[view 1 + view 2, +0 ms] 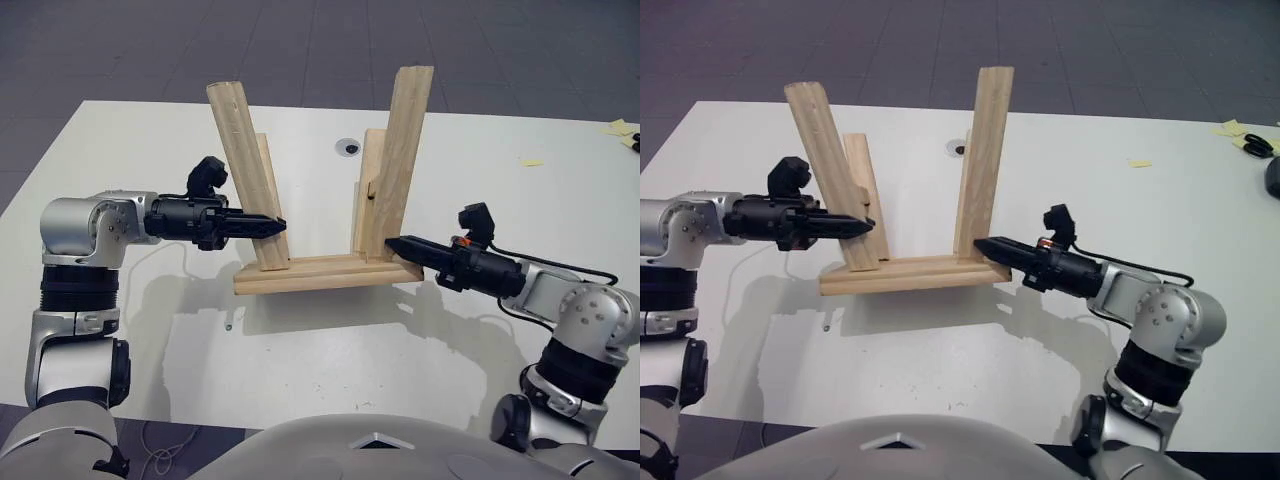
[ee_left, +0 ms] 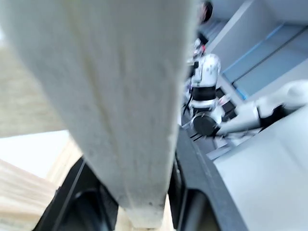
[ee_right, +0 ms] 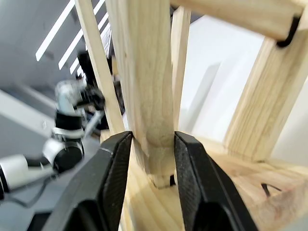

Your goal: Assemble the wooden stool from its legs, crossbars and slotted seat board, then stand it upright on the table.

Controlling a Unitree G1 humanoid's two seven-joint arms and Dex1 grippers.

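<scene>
Mid table [image 1: 300, 380], stool [image 1: 375, 200] is held tilted, seat board [image 1: 320, 275] tipped up. Grommet [image 1: 348, 147] behind it, yellow notes [image 1: 620, 128] far right. L gripper [image 1: 275, 225] clamps left near leg [image 1: 240, 150]; R gripper [image 1: 393, 243] clamps right near leg [image 1: 405, 140] low down. Both forearms approx level.

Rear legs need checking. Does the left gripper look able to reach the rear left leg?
Probably not: the left gripper is shut on the front leg, which screens the rear leg.

Both arms low and angled inward, left gripper [image 1: 275, 225] and right gripper [image 1: 395, 243] level, tips facing, clamped tight
</scene>
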